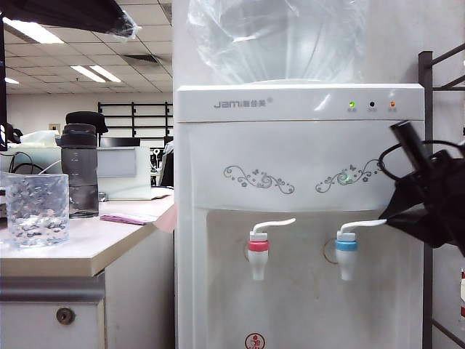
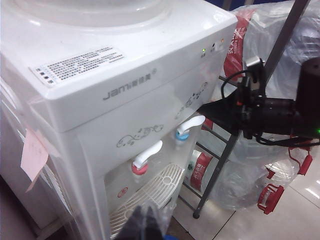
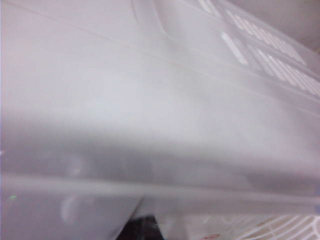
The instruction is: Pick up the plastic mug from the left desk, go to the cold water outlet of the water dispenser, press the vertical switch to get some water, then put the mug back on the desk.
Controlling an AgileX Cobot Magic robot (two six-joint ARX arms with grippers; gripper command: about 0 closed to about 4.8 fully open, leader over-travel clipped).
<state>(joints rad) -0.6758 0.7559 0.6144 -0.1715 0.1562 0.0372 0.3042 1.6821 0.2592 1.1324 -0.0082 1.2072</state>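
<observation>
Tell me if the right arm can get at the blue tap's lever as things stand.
Probably yes. The right gripper, shut, sits right at the tip of the vertical switch on the cold water outlet, nothing between them. But the plastic mug stands on the left desk, not under it.

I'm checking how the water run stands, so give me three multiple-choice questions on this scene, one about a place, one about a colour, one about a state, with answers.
1. Where is the plastic mug?
A. under the cold water outlet
B. on the left desk
C. in the right gripper

2. What colour is the ring on the tap nearest the right gripper?
A. blue
B. red-pink
C. green

3. How is the left gripper?
A. open
B. shut on the mug
C. shut, holding nothing

Answers:
B, the mug stands on the left desk beside the grey bottle.
A, the right gripper sits at the lever tip of the cold water outlet, which is blue-ringed.
C, the left gripper shows its dark tips together with nothing between them, to the left of the water dispenser.
</observation>
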